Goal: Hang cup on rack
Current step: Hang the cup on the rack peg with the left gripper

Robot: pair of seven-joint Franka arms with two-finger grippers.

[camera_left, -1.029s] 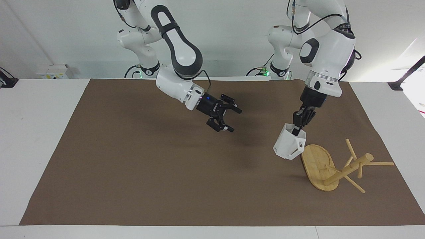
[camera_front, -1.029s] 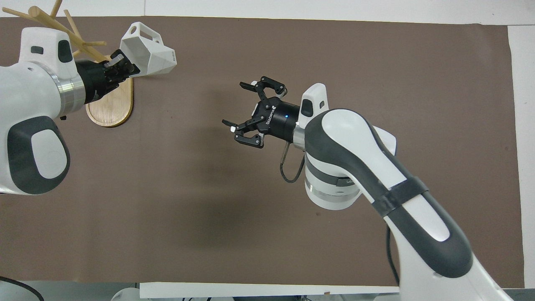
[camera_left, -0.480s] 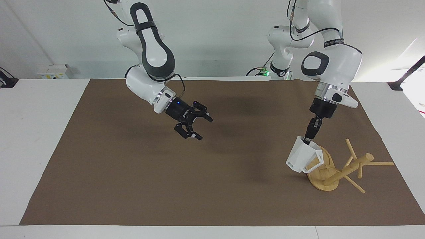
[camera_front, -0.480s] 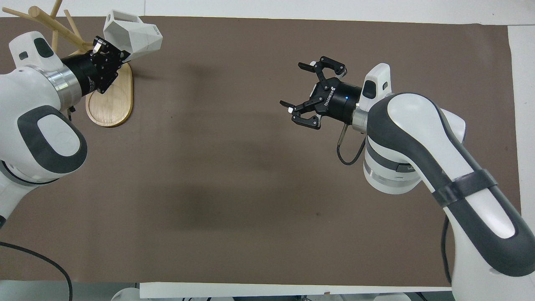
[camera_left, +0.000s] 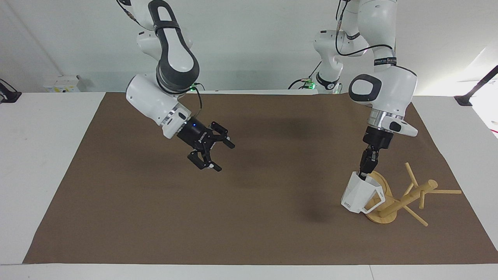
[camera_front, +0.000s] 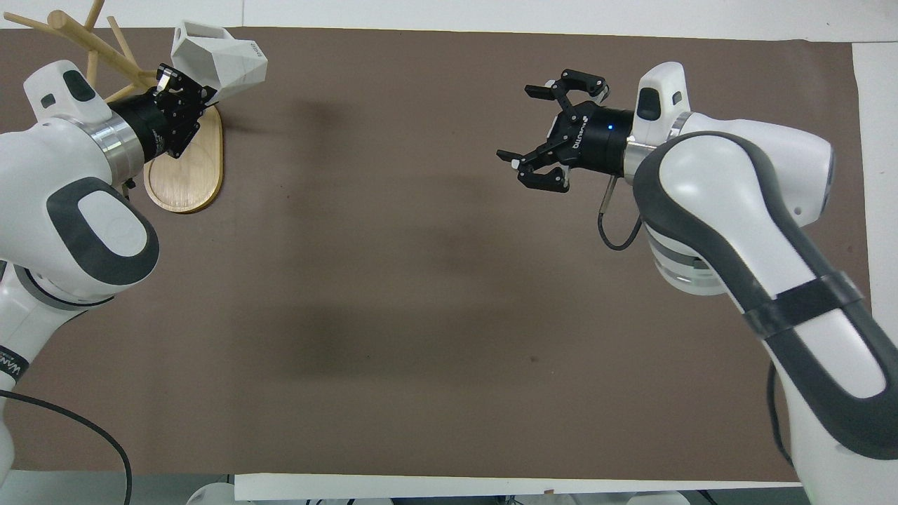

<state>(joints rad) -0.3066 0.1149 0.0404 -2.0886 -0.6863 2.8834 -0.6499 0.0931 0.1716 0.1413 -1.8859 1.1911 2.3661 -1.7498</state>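
Note:
The white faceted cup [camera_left: 360, 193] hangs from my left gripper [camera_left: 364, 175], which is shut on its rim from above. The cup is tilted, handle toward the bamboo rack [camera_left: 408, 198], and hangs low over the edge of the rack's oval base. The rack stands at the left arm's end of the table, its pegs bare. In the overhead view the cup [camera_front: 221, 59] is at my left gripper [camera_front: 203, 98], over the rack's base [camera_front: 184, 175]. My right gripper [camera_left: 222, 156] is open and empty above the mat, also seen in the overhead view [camera_front: 530, 126].
A brown mat [camera_left: 249, 217] covers most of the white table [camera_left: 39, 155]. Nothing else lies on it between the two arms.
My left gripper has lowered the cup and brought it nearer the rack. My right arm has drawn back toward its own end of the table, still open.

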